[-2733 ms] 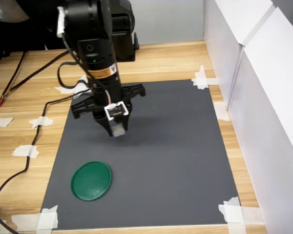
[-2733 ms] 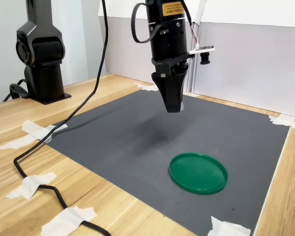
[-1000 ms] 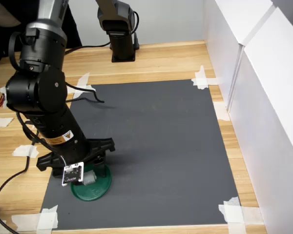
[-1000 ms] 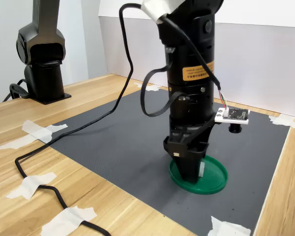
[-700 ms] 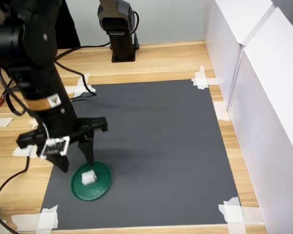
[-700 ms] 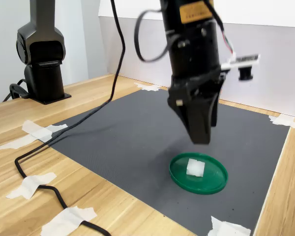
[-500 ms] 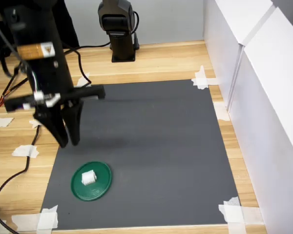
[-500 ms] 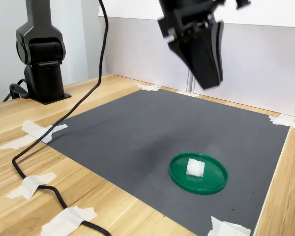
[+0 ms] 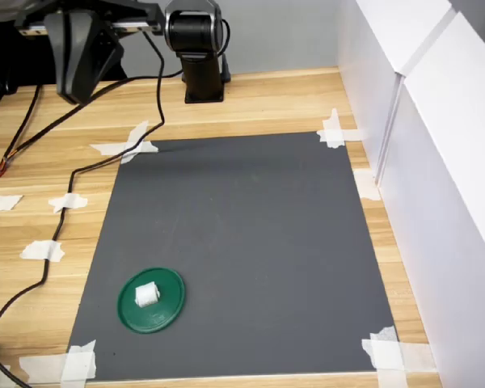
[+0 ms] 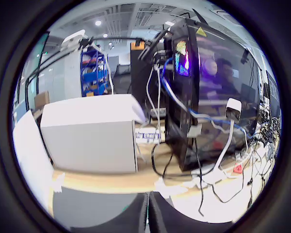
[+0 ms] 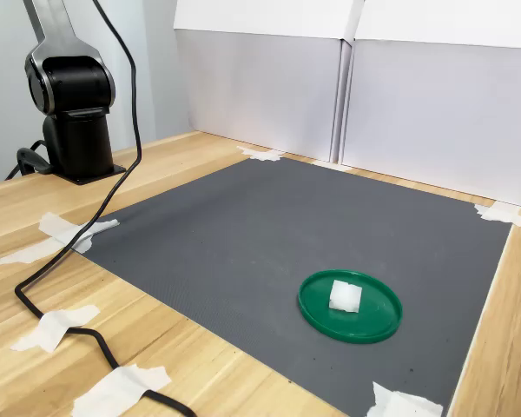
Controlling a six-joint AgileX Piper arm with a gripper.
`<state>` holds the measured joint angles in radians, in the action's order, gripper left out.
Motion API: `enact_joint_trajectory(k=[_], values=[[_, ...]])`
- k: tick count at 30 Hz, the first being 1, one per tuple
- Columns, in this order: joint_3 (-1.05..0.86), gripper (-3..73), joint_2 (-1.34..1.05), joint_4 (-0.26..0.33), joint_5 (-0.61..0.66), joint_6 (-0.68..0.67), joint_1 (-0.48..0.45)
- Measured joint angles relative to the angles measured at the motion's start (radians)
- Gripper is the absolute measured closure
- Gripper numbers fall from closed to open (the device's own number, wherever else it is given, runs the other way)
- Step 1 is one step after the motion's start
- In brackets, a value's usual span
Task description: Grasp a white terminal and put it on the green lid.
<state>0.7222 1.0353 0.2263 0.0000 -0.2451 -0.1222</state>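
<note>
The white terminal [image 9: 146,295] lies loose on the green lid [image 9: 166,305], which sits near the front left corner of the grey mat [image 9: 250,234] in the first exterior view. In the second exterior view the white terminal [image 11: 345,296] rests a little off centre on the green lid [image 11: 375,318]. My gripper [image 9: 82,92] hangs high at the first exterior view's back left, far from the lid. In the wrist view my gripper [image 10: 148,214] is shut with nothing between its fingers. The second exterior view does not show it.
The arm's black base [image 9: 196,48] stands behind the mat, and a black cable [image 9: 61,218] trails along the first exterior view's left. White walls [image 9: 436,145] close off the first exterior view's right. Tape strips [image 9: 126,148] hold the mat's corners.
The gripper let go of the terminal on the lid, shut, then rose and swung to the first exterior view's back left, leaving the second exterior view. The terminal has stayed put since its release.
</note>
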Motion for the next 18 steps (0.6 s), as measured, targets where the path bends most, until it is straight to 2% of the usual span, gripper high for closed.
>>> enact_joint_trajectory(k=[7, 18], values=[[-0.222, 71.1, -0.161, 0.007, 0.015, -0.004, 0.0], [-0.542, 71.1, -0.647, 0.009, 0.009, -0.004, 0.0]])
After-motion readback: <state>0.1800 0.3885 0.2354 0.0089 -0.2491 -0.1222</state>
